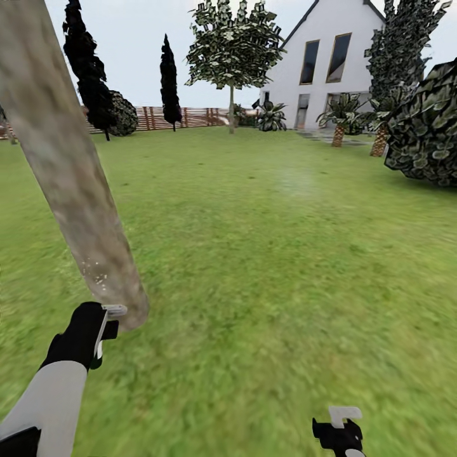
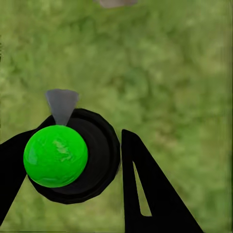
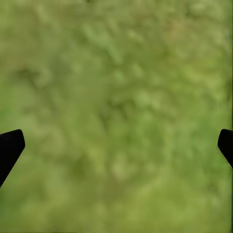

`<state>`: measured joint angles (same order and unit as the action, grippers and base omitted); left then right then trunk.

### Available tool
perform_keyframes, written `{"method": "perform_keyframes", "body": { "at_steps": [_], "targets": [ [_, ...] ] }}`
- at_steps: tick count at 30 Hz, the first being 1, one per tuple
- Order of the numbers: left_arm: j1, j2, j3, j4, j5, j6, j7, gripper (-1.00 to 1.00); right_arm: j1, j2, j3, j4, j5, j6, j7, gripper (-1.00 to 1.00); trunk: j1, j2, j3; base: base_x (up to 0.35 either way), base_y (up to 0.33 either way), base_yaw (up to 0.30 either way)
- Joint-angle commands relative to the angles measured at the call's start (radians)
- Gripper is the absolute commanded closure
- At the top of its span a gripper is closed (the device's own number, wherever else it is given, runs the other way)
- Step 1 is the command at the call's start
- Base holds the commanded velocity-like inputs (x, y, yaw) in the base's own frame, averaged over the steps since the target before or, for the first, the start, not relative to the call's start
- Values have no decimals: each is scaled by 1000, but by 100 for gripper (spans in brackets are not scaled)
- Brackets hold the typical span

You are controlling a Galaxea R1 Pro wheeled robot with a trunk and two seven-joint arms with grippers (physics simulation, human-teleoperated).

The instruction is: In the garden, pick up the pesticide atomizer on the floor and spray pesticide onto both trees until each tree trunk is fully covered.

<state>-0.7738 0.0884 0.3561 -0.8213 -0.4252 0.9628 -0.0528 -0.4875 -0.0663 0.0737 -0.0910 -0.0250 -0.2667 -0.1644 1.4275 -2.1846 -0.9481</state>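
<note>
A thick pale beige-grey mottled tree trunk (image 1: 70,171) rises at the left of the head view. My left gripper (image 1: 106,325) sits right beside its base, where small white specks (image 1: 95,271) dot the bark. In the left wrist view, the left gripper (image 2: 73,187) is shut on the pesticide atomizer (image 2: 92,160), a dark round bottle seen from above with a bright green top and a grey nozzle pointing away over the grass. A second tree (image 1: 232,51) with a light green crown stands far off by the fence. My right gripper (image 1: 343,431) hangs open over the lawn, fingertips (image 3: 10,145) wide apart.
Green lawn (image 1: 273,254) spreads ahead. A brown slat fence (image 1: 184,117) and black cone-shaped trees (image 1: 169,79) line the back. A white house (image 1: 330,63) and palms stand at the back right. A large dark bush (image 1: 428,133) is at the right.
</note>
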Motion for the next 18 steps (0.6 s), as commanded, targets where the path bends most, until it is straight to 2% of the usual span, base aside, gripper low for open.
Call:
{"method": "perform_keyframes", "body": {
  "at_steps": [1, 10, 18],
  "targets": [
    [-1, 0, 2, -1, -7, 4, -6, 100, 0, 0, 8, 0, -3, -2, -4, -100, 0, 0, -1, 111, -268, 239],
    [-1, 5, 0, -1, -8, 2, -5, 100, 0, 0, 8, 0, -3, -2, -4, -100, 0, 0, -1, 121, -268, 261],
    [1, 7, 0, -1, -10, 2, -2, 100, 0, -1, 8, 2, -3, -3, -1, -100, 0, 0, -1, 139, -268, 25]
  ]
}}
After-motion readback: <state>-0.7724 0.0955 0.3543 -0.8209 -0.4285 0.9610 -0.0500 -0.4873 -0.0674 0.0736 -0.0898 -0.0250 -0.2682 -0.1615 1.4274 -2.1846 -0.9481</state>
